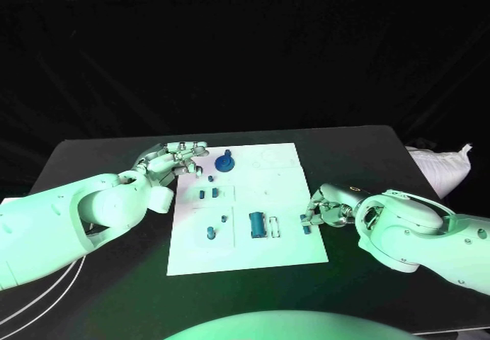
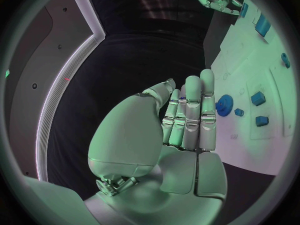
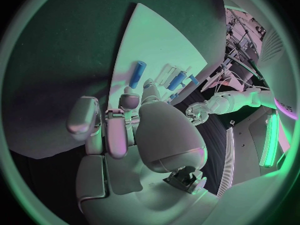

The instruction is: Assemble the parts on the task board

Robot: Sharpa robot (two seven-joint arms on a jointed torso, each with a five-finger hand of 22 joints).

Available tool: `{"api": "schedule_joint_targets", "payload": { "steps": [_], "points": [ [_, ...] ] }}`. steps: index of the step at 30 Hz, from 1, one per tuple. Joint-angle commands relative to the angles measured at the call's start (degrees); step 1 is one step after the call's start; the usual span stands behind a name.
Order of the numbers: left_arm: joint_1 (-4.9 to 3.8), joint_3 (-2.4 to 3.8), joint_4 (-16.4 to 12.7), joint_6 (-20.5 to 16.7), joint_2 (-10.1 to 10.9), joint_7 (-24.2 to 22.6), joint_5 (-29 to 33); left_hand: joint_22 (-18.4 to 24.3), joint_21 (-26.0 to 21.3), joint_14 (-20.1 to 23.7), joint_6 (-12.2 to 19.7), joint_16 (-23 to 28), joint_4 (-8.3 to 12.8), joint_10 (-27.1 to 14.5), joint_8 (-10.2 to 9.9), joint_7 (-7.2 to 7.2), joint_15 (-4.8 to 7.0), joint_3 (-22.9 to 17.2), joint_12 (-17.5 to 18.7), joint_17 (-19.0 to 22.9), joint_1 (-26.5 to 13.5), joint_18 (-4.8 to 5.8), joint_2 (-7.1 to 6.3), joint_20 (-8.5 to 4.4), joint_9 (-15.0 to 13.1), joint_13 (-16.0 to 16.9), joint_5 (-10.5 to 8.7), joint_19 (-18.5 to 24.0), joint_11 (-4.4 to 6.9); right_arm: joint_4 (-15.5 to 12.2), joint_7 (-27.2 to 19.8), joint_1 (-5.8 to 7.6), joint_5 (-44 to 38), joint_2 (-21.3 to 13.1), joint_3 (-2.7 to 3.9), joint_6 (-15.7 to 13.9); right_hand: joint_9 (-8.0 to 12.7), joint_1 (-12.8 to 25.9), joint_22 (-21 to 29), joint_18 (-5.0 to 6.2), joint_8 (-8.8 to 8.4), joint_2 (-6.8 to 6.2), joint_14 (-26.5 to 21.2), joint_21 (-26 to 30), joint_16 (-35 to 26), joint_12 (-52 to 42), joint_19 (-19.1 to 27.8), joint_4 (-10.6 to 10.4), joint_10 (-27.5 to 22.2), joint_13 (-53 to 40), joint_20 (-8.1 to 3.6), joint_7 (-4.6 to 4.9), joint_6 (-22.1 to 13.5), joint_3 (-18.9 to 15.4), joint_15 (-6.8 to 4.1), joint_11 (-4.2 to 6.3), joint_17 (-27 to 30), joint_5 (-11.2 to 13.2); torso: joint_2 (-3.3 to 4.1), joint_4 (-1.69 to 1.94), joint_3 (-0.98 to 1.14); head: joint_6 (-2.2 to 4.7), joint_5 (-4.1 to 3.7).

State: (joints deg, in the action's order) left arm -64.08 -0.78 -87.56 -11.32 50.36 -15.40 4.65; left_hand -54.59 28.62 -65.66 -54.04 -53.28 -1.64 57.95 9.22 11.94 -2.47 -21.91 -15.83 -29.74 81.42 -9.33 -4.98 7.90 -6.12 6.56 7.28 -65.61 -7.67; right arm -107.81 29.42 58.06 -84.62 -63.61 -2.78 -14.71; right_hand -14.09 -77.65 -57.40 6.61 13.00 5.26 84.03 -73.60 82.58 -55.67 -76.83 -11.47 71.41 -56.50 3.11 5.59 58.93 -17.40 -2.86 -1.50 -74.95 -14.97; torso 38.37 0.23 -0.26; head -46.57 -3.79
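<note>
Looking outward from our right hand (image 1: 328,212), its fingers curl at the task board's (image 1: 291,248) right edge, touching a small blue peg (image 1: 305,219) lying along that edge; whether they pinch it we cannot tell. Our left hand (image 1: 168,164), fingers pressed together, holds nothing beside the blue gear (image 1: 224,163), which its wrist view shows apart from the fingertips.
</note>
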Motion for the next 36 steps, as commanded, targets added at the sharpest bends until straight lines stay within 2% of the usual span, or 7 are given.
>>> {"api": "schedule_joint_targets", "payload": {
  "steps": [1, 12, 18, 22, 31, 33, 36],
  "points": [
    [0.02, 0.03, -0.16, 1.09, -0.06, -0.2, -0.22, 0.05, -0.38, 0.26, 0.43, -0.3, 0.04, -0.51, 0.13, 0.04, -0.03, 0.39, -0.19, 0.06, -0.13, -1.07, 0.44, 0.14, -0.03, 0.06, 0.1, 0.46, 0.03, 0.05, 2.16, -0.11, -2.69, 0.22, -0.01, 3.22, -0.1, 0.81, 0.01, -0.53, -0.14, -0.08, 3.5, -0.03, -0.3, 0.05, 0.24, -0.47, 0.16, -0.14, 0.14, 0.05, 0.61, -0.1, -0.08, 0.41, -2.48, 0.36, 0.02, -0.02, 0.0, -0.26, 0.03],
    [0.05, 0.03, 0.08, 1.14, 0.0, -0.19, -0.22, 0.05, -0.38, 0.26, 0.43, -0.3, 0.04, -0.51, 0.13, 0.04, -0.03, 0.39, -0.19, 0.06, -0.13, -1.07, 0.44, 0.14, -0.03, 0.06, 0.1, 0.46, 0.03, 0.38, 4.25, -0.46, -7.98, 1.24, -0.02, 5.07, -0.47, -0.48, 0.14, -0.5, 0.17, -0.12, 3.42, 0.07, -0.65, -0.09, 0.27, -0.08, 0.33, -0.36, -0.03, -0.35, 1.63, 0.0, -0.38, 0.78, -2.05, 0.96, 0.02, 0.05, -0.01, -0.31, 0.14],
    [0.07, 0.03, 0.1, 1.16, 0.02, -0.18, -0.22, 0.05, -0.38, 0.26, 0.43, -0.3, 0.04, -0.51, 0.13, 0.04, -0.03, 0.39, -0.19, 0.06, -0.13, -1.07, 0.44, 0.14, -0.03, 0.06, 0.1, 0.46, 0.03, 1.03, 4.4, -0.96, -9.5, 2.36, -0.02, 6.33, -0.66, -4.07, 0.25, -0.49, 0.04, 0.69, 3.39, 0.18, -0.84, 0.13, 0.3, 1.87, 0.25, -0.37, -0.26, -0.56, 1.84, 1.35, -0.64, 1.04, -1.9, 1.28, -0.01, 0.0, -0.02, -0.33, 0.28],
    [0.08, 0.03, 0.07, 1.16, 0.08, -0.15, -0.22, 0.05, -0.38, 0.26, 0.43, -0.3, 0.04, -0.51, 0.13, 0.04, -0.03, 0.39, -0.19, 0.06, -0.13, -1.07, 0.44, 0.14, -0.03, 0.06, 0.1, 0.46, 0.03, 1.3, 4.56, -1.15, -11.69, 2.78, -0.04, 8.38, -0.82, -6.84, 0.24, -0.52, -0.12, 1.86, 3.38, 0.27, -0.96, 0.23, 0.28, 3.41, 0.34, -0.5, -0.46, -0.66, 2.12, 3.42, -0.78, 1.17, -1.85, 7.57, 0.02, -0.03, -0.06, -0.33, 0.29],
    [0.08, 0.02, 0.0, 1.1, 0.13, -0.11, -0.22, 0.05, -0.38, 0.26, 0.43, -0.3, 0.04, -0.51, 0.13, 0.04, -0.03, 0.39, -0.19, 0.06, -0.13, -1.07, 0.44, 0.14, -0.03, 0.06, 0.1, 0.46, 0.03, 1.55, 4.86, -1.27, -13.94, 3.57, -0.13, 14.18, -0.89, -8.08, 0.32, -0.53, -0.33, 1.97, 3.33, 0.39, -1.21, 0.6, 0.32, 4.37, 0.22, -0.35, -0.46, -0.74, 2.25, 4.88, -0.8, 1.24, -1.6, 8.65, 0.02, -0.01, -0.06, -0.32, 0.22],
    [0.08, 0.02, -0.01, 1.07, 0.15, -0.1, -0.22, 0.05, -0.38, 0.26, 0.43, -0.3, 0.04, -0.51, 0.13, 0.04, -0.03, 0.39, -0.19, 0.06, -0.13, -1.07, 0.44, 0.14, -0.03, 0.06, 0.1, 0.46, 0.03, 1.68, 5.02, -1.28, -14.15, 3.65, -0.14, 15.65, -0.83, -6.83, 1.42, -0.38, -0.68, 1.75, 3.06, 1.06, -1.97, 1.77, 0.85, 3.72, -0.45, 0.63, -0.35, -0.38, 1.9, 4.77, -0.57, 0.94, -0.58, 11.06, 0.01, -0.01, -0.08, -0.32, 0.21],
    [0.08, 0.02, -0.03, 1.05, 0.18, -0.07, -0.22, 0.05, -0.38, 0.26, 0.43, -0.3, 0.04, -0.51, 0.13, 0.04, -0.03, 0.39, -0.19, 0.06, -0.13, -1.07, 0.44, 0.14, -0.03, 0.06, 0.1, 0.46, 0.03, 1.84, 5.16, -1.28, -14.39, 3.75, -0.14, 16.9, -0.83, -5.64, 1.78, -0.32, -0.85, 1.48, 2.96, 1.34, -2.25, 2.09, 1.06, 3.1, -0.58, 0.9, -0.22, -0.21, 1.78, 4.61, -0.44, 0.76, -0.28, 11.93, 0.02, -0.01, -0.06, -0.33, 0.32]
  ]
}}
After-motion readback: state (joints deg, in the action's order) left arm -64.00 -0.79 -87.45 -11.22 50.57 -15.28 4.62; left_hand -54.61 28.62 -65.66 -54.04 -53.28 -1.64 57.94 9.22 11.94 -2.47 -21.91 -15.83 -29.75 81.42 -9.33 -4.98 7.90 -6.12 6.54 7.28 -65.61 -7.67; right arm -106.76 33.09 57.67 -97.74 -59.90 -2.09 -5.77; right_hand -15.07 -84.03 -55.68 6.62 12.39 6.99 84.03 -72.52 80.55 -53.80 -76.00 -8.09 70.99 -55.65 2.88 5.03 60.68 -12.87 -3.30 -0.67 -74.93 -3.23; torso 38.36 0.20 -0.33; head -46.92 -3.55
